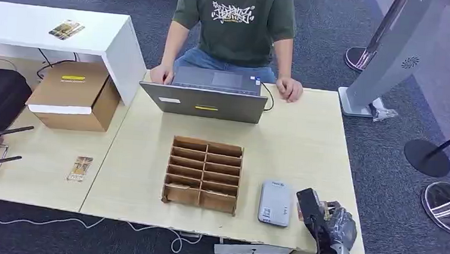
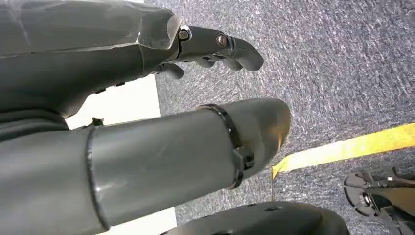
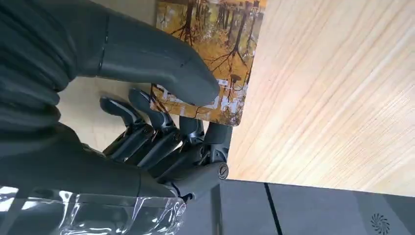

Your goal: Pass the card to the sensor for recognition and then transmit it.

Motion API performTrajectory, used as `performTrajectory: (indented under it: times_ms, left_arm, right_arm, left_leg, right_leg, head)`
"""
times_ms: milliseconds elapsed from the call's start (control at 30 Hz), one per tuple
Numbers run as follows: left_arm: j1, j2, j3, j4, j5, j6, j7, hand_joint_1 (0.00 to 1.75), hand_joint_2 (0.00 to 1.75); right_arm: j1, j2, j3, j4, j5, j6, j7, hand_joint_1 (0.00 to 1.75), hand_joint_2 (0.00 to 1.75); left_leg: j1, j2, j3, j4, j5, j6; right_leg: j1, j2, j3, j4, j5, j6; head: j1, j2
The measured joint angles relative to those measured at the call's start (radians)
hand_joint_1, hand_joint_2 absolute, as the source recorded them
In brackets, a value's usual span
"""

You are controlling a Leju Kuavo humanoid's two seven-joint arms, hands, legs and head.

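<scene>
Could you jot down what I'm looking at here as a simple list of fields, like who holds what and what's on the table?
Right hand: holds the autumn-forest printed card between thumb and fingers, above the table's near right corner
Left hand: hangs over grey carpet, holding nothing
Sensor: small grey rounded reader, flat on the light wooden table, just left of the right hand
Table centre: brown cardboard slotted organizer
Far edge: grey laptop, with a person in a green shirt seated behind it
Spare card: another printed card at the table's left
</scene>
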State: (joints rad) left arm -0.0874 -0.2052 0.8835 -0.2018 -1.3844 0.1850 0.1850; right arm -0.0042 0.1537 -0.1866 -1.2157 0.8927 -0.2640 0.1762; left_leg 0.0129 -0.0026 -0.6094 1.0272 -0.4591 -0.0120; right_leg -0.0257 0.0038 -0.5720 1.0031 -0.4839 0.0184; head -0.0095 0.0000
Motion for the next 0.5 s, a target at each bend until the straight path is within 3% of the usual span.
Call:
performTrajectory:
  times_ms: [500]
  left_arm:
    - [0.000, -0.002, 0.000, 0.000, 0.001, 0.001, 0.002, 0.00, 0.00]
  right_arm:
    - [-0.036, -0.003, -0.019, 0.052, 0.019, -0.004, 0.000, 1.75, 1.75]
  left_leg:
    - [0.000, 0.000, 0.006, 0.000, 0.000, 0.000]
  right_leg:
    - [0.000, 0.000, 0.006, -0.002, -0.001, 0.002]
  head:
    - [0.000, 0.000]
